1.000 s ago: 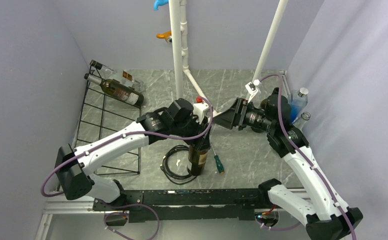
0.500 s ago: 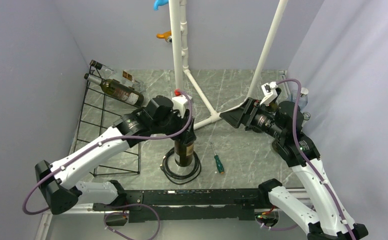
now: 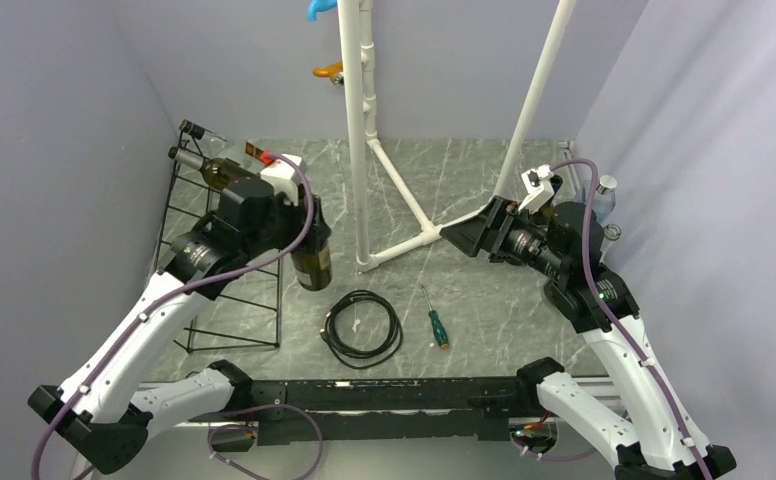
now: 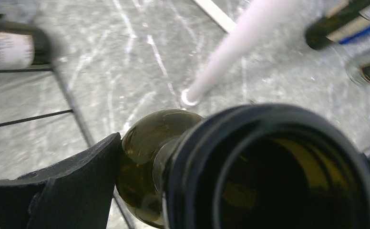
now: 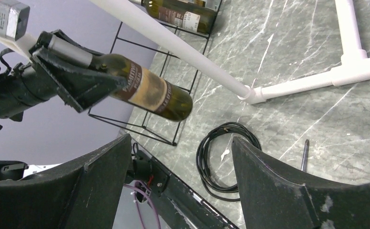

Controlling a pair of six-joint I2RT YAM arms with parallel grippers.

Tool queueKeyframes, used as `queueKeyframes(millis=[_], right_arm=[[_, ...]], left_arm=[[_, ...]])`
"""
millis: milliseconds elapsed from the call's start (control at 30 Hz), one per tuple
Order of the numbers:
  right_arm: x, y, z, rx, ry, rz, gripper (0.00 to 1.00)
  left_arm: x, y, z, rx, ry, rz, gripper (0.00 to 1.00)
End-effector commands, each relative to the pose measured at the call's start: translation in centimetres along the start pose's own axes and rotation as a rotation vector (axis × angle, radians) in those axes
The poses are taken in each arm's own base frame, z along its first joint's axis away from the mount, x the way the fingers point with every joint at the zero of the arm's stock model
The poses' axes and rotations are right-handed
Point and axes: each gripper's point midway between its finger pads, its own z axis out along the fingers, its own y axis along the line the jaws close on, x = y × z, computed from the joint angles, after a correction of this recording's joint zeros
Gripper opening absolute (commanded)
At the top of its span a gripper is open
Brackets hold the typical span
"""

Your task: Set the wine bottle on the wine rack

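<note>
My left gripper point(image 3: 299, 222) is shut on the neck of a dark green wine bottle point(image 3: 312, 262) with a brown label. It holds the bottle tilted in the air at the right edge of the black wire wine rack point(image 3: 207, 250). In the right wrist view the wine bottle point(image 5: 150, 93) slants base-down in front of the wine rack point(image 5: 145, 125). The left wrist view is filled by the wine bottle's mouth point(image 4: 273, 167), with one finger point(image 4: 59, 191) against its shoulder. My right gripper point(image 3: 462, 232) hangs open and empty to the right of the white pipes, wide apart in its own view point(image 5: 180, 140).
Two bottles point(image 3: 236, 178) lie on the rack's back tier. A white pipe frame point(image 3: 364, 140) stands mid-table. A black cable coil point(image 3: 362, 328) and a green-handled screwdriver point(image 3: 434, 322) lie near the front. Clear bottles point(image 3: 601, 198) stand at the right wall.
My left arm lifted the wine bottle off the cable coil and carried it left and back to the rack's edge. The right gripper drew back to the right and opened a little wider.
</note>
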Motion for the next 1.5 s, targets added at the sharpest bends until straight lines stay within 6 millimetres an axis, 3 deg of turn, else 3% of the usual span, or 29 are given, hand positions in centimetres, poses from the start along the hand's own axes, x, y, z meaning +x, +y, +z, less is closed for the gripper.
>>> queueKeyframes(millis=[0, 300, 433, 667, 867, 1200, 1467], right_arm=[[-1.2, 0.9, -0.5, -0.013, -0.044, -0.026, 0.79], [-1.1, 0.5, -0.7, 0.007, -0.051, -0.024, 0.80], [-0.9, 0.6, -0.2, -0.017, -0.044, -0.010, 0.80], [-1.1, 1.0, -0.7, -0.018, -0.044, -0.015, 0.79], [-1.6, 1.2, -1.9, 0.002, -0.081, -0.027, 0.80], [-1.6, 1.1, -2.6, 0.021, -0.092, -0.029, 0.99], [-1.9, 1.3, -3.1, 0.036, -0.095, -0.037, 1.00]], left_arm=[[-5.9, 3.3, -3.0, -0.137, -0.213, -0.010, 0.00], [-9.1, 8.8, -7.5, -0.391, -0.440, -0.158, 0.00], [-11.0, 10.3, -8.3, -0.450, -0.560, -0.239, 0.00], [-13.2, 13.0, -7.5, -0.558, -0.637, -0.343, 0.00], [-13.6, 16.1, -6.1, -0.596, -0.646, -0.442, 0.00], [-14.2, 19.0, -3.6, -0.592, -0.645, -0.431, 0.00], [-14.3, 21.4, -2.8, -0.621, -0.667, -0.424, 0.00]])
